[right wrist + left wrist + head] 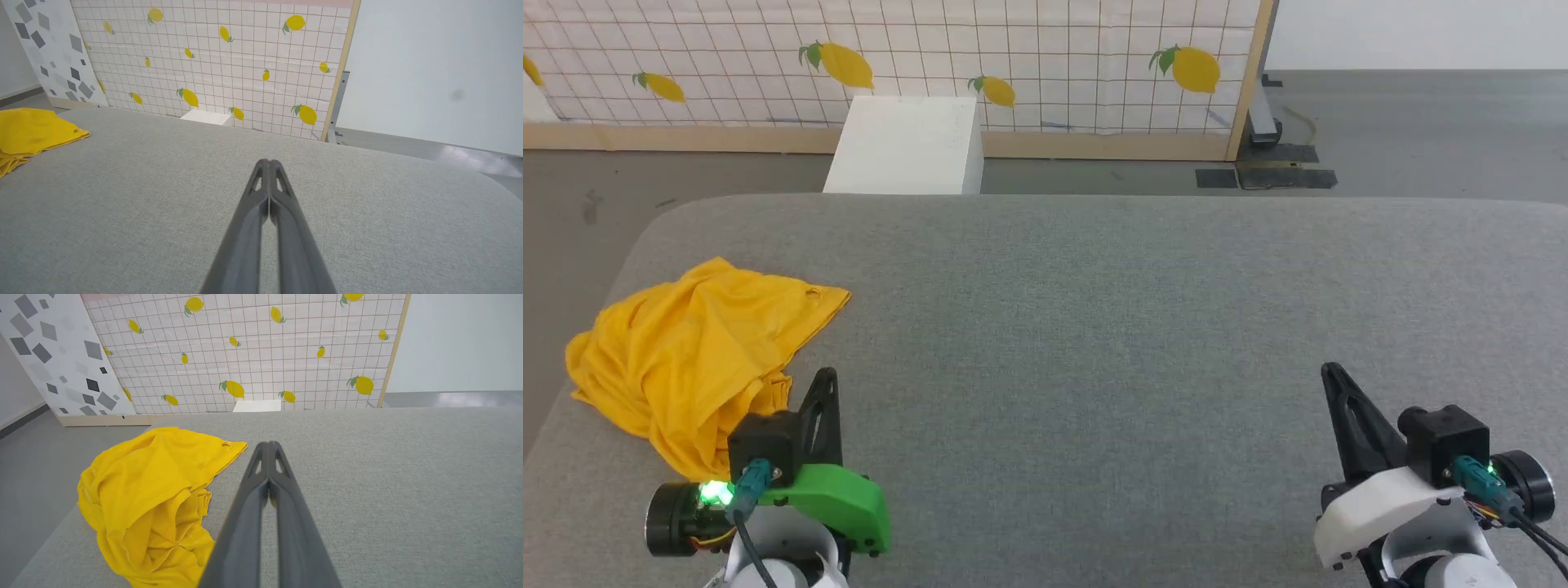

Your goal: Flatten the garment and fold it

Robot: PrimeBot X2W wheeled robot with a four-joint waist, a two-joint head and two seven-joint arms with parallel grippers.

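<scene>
The garment (694, 351) is a mustard-yellow t-shirt lying crumpled in a heap at the left end of the grey table (1094, 327), its print hidden. In the left wrist view the garment (151, 498) sits just left of my fingers. My left gripper (827, 377) is shut and empty, hovering beside the heap's right edge near the table's front. At the front right, far from the cloth, my right gripper (1331, 371) is shut with nothing in it. The right wrist view catches a corner of the garment (32, 130) at its far left.
A white box (907, 147) stands on the floor behind the table, in front of a tiled lemon-print panel (1013, 57). The table's left edge (572, 384) runs right under the heap. Grey floor surrounds the table.
</scene>
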